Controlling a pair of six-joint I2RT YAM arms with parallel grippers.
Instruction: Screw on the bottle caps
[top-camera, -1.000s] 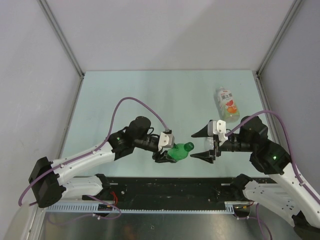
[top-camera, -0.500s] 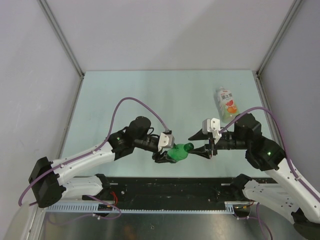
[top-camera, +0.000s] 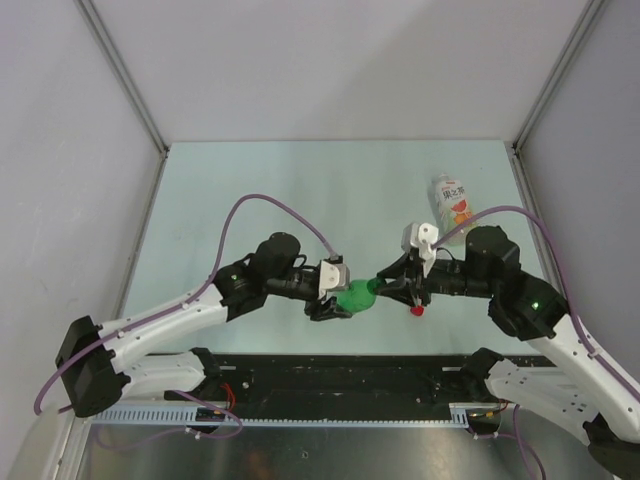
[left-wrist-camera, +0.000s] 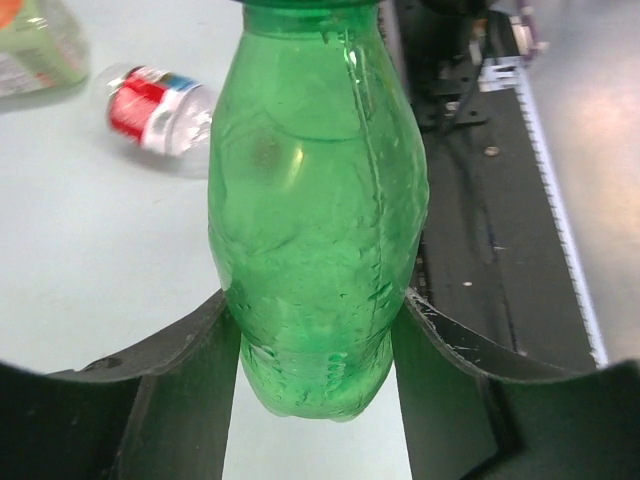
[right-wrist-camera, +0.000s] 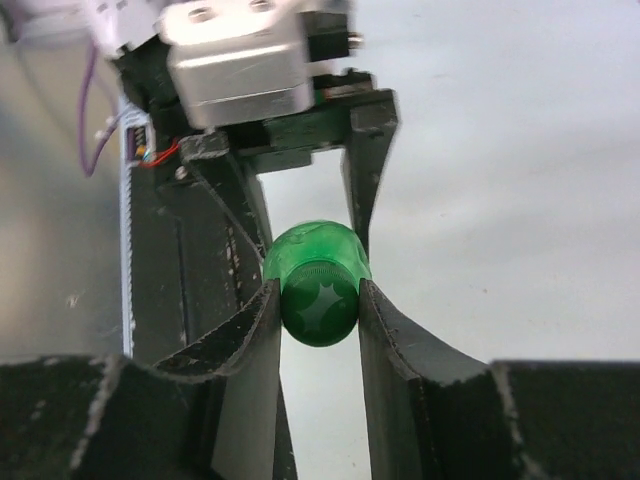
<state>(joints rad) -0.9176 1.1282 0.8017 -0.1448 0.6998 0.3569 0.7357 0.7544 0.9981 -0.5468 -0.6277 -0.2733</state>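
Observation:
The small green bottle (top-camera: 352, 297) hangs tilted, cap end higher, above the table's near edge, its base between the fingers of my left gripper (top-camera: 333, 302), which is shut on it. In the left wrist view the bottle (left-wrist-camera: 315, 210) fills the space between both fingers (left-wrist-camera: 190, 380). A green cap (right-wrist-camera: 320, 300) sits on the bottle's mouth, and my right gripper (right-wrist-camera: 320, 305) is shut on it from both sides. In the top view, that gripper (top-camera: 384, 286) meets the bottle's neck from the right. The slim clear bottle (left-wrist-camera: 160, 100) with a red label lies on the table. Its red cap is in view.
The wider clear bottle (top-camera: 455, 205) lies at the back right, and its edge (left-wrist-camera: 35, 45) shows in the left wrist view. The small red cap (top-camera: 417, 310) shows on the table just below my right gripper. The black base rail (top-camera: 340, 370) runs along the near edge.
My right gripper has moved left up to the green bottle's mouth and closed on the green cap. The left gripper has kept its hold on the bottle.

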